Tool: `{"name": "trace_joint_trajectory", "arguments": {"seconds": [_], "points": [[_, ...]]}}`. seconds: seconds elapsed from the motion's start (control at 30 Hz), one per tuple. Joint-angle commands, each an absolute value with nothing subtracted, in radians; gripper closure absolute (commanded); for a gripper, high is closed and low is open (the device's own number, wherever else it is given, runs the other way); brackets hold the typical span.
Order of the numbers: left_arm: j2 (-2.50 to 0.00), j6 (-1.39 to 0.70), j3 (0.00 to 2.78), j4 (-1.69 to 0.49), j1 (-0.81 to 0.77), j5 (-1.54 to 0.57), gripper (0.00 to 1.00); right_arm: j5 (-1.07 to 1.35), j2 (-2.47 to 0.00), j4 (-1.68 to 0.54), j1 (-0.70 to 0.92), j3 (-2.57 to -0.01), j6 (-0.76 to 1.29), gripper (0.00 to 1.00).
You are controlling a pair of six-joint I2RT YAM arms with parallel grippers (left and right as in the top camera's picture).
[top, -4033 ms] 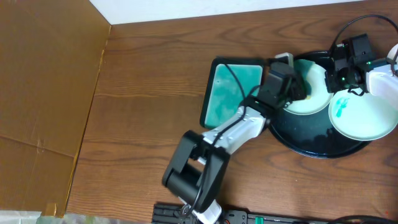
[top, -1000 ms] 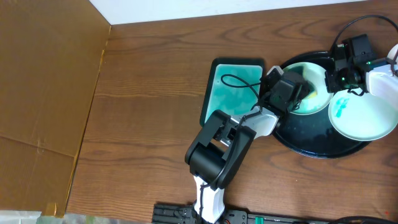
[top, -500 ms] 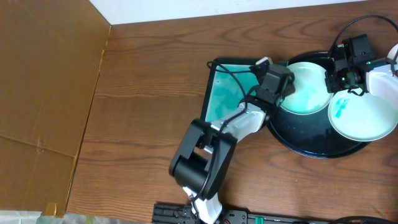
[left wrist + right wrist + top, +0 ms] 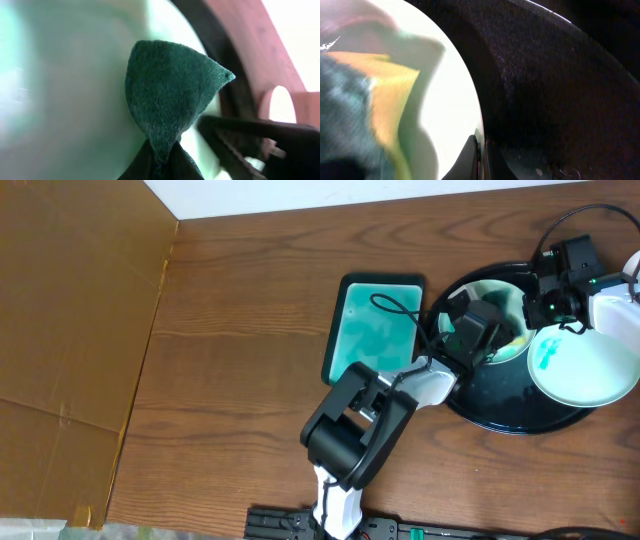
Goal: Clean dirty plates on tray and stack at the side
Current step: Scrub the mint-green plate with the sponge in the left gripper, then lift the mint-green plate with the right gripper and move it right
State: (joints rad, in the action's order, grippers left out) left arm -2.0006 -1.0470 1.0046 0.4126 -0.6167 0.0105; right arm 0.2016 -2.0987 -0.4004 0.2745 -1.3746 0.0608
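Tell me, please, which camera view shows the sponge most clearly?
The left wrist view: the sponge sits mid-frame, its green scouring face against the plate. The right wrist view shows it blurred at the left edge; overhead, the left gripper hides nearly all of it.

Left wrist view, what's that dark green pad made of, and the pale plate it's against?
The dark green pad looks like coarse fibrous scouring material, given its matte, fuzzy surface. The pale mint round plate looks smooth and faintly glossy, perhaps glazed ceramic or hard plastic; the blur leaves that open.
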Motion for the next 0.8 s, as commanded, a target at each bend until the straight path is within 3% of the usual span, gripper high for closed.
{"name": "trace_joint_trajectory", "arguments": {"seconds": [0.0, 0.13, 0.53, 0.67, 0.77], "points": [[-2.023, -1.019, 1.006, 0.373, -0.571, 0.066, 0.93, 0.150, -2.123, -0.432, 0.282, -1.345, 0.056, 0.99], [-2.002, -0.788, 1.007, 0.297, -0.493, 0.128, 0.93, 0.150, -2.123, -0.431, 0.282, -1.345, 0.056, 0.99], [-1.627, -0.702, 1.007, 0.153, -0.447, 0.124, 0.93, 0.146, -2.090, -0.426, 0.286, -1.348, 0.041, 0.99], [-1.500, -0.621, 1.006, 0.004, -0.389, 0.125, 0.93, 0.117, -2.023, -0.413, 0.299, -1.349, -0.017, 0.99], [-1.433, -0.613, 1.006, -0.150, -0.299, 0.125, 0.93, -0.044, -1.951, -0.407, 0.333, -1.349, -0.081, 0.99]]}}
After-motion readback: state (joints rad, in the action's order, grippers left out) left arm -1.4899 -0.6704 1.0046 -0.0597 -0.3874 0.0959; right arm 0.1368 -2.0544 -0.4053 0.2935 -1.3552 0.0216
